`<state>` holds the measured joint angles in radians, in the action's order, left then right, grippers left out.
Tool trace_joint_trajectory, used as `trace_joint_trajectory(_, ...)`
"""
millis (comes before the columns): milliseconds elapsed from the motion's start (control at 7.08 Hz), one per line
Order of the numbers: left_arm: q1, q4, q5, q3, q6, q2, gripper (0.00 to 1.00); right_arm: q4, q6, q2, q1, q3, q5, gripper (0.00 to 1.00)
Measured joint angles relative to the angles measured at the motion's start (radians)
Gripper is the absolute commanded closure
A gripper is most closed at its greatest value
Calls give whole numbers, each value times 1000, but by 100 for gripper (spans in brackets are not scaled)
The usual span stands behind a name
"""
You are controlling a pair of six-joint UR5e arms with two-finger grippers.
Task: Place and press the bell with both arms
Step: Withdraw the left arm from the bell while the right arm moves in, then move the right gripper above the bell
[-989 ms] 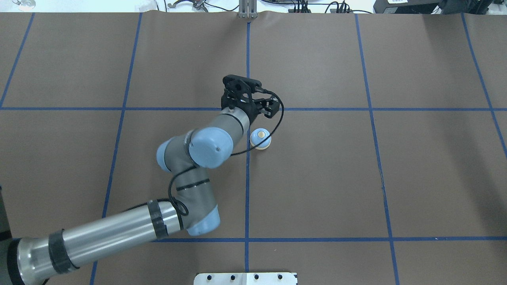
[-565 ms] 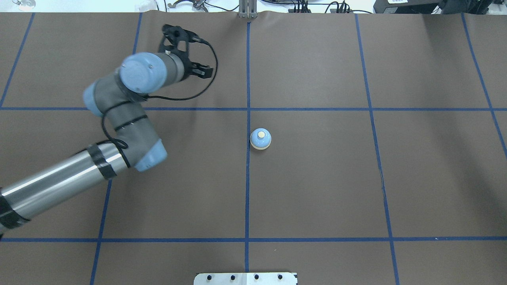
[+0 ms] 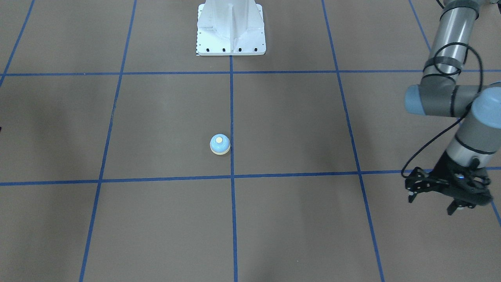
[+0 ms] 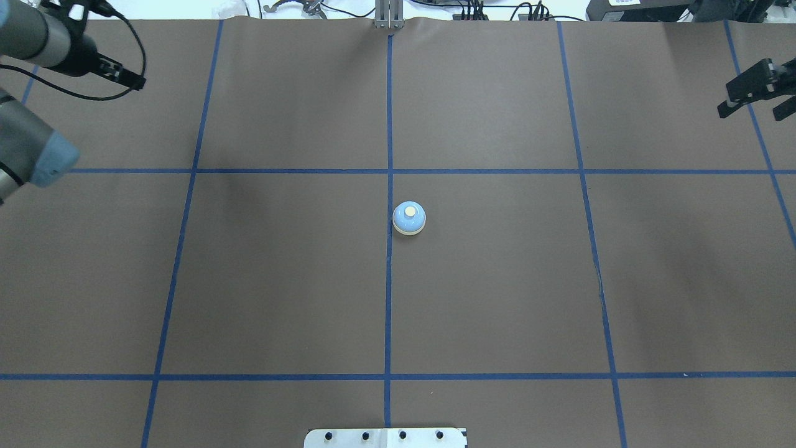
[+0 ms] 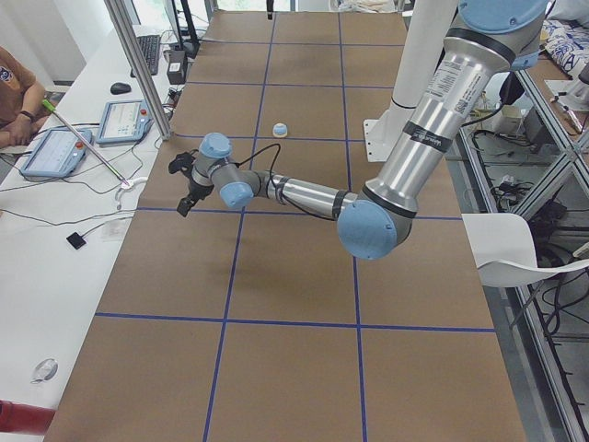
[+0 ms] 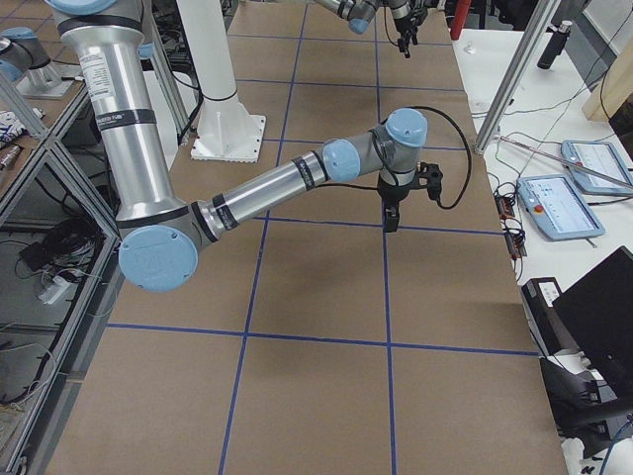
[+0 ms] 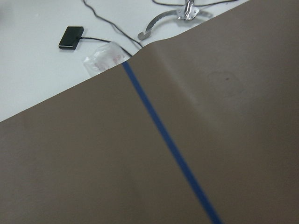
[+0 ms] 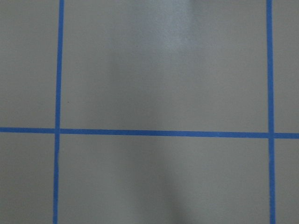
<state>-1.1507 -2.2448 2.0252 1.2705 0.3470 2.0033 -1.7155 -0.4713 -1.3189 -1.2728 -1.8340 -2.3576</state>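
Note:
The light-blue bell [image 4: 409,218] with its cream button stands upright and alone near the table's middle, just right of the centre tape line. It also shows in the front view [image 3: 220,144] and the left side view [image 5: 280,130]. My left gripper [image 3: 432,203] is open and empty, far off at the table's far left corner [image 4: 124,76]. My right gripper [image 4: 752,114] is open and empty at the far right edge, well away from the bell. Neither wrist view shows the bell or any fingers.
The brown table cover carries a grid of blue tape lines [image 4: 388,311]. The white bolted pedestal [image 3: 231,31] stands at the robot's side. A metal post [image 4: 388,15] stands at the far edge. A white desk with tablets [image 5: 55,152] and cables lies beyond it.
My left arm has pulled away from beside the bell to the far left corner. My right gripper has come into view at the far right. The bell has not moved.

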Motion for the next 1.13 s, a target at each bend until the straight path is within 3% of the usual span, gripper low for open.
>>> trace_joint_trajectory(424, -195, 215, 134, 4, -55, -29, 0, 2, -250, 121, 173, -7, 53, 61)
trace_joint_trajectory(847, -325, 306, 177, 11, -282, -79, 0, 21, -387, 192, 308, -14, 126, 96)
trace_joint_trajectory(1130, -351, 307, 177, 13, -312, -143, 0, 88, -459, 213, 399, -8, 195, 100)
